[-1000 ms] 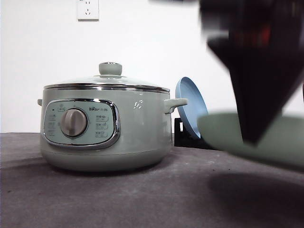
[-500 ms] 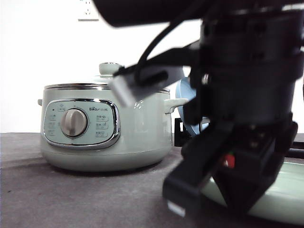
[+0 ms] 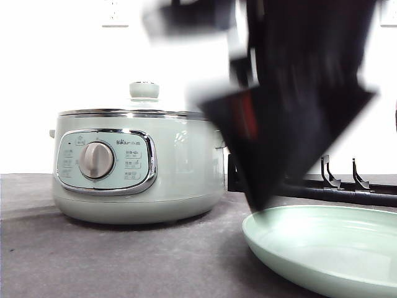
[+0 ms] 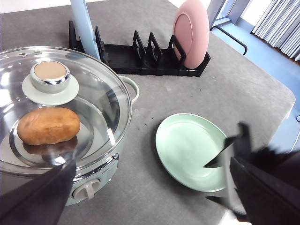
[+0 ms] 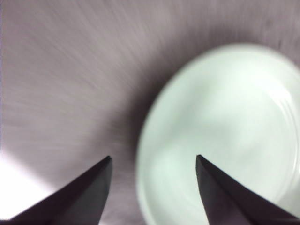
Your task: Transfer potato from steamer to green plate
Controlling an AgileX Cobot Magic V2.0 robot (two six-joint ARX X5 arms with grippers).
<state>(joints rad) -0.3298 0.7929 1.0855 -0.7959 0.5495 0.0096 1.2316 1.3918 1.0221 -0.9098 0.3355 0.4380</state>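
Potato [image 4: 48, 125] is seen lying inside the steamer [image 3: 138, 166], under the closed glass lid [image 4: 61, 108] with its knob [image 4: 50, 76] just beside it; the steamer is stood on the grey bench [image 3: 124, 261] with its dial [image 3: 96, 160] turned to the front. The green plate [image 4: 191, 151] is laid flat on the bench beside the steamer, apart from it, with nothing on it. The right gripper [image 5: 152, 161] is held above the plate's near rim, blurred, its fingers [image 5: 79, 194] spread apart and nothing gripped between them; in the front view it is seen as a dark blurred shape over the plate. The left gripper's fingers [image 4: 40, 197] are seen at the frame edges, parted wide, nothing held. A black rack [image 4: 140, 58] is stood behind, a pink plate [image 4: 191, 33] and a blue plate [image 4: 84, 26] set upright in it.
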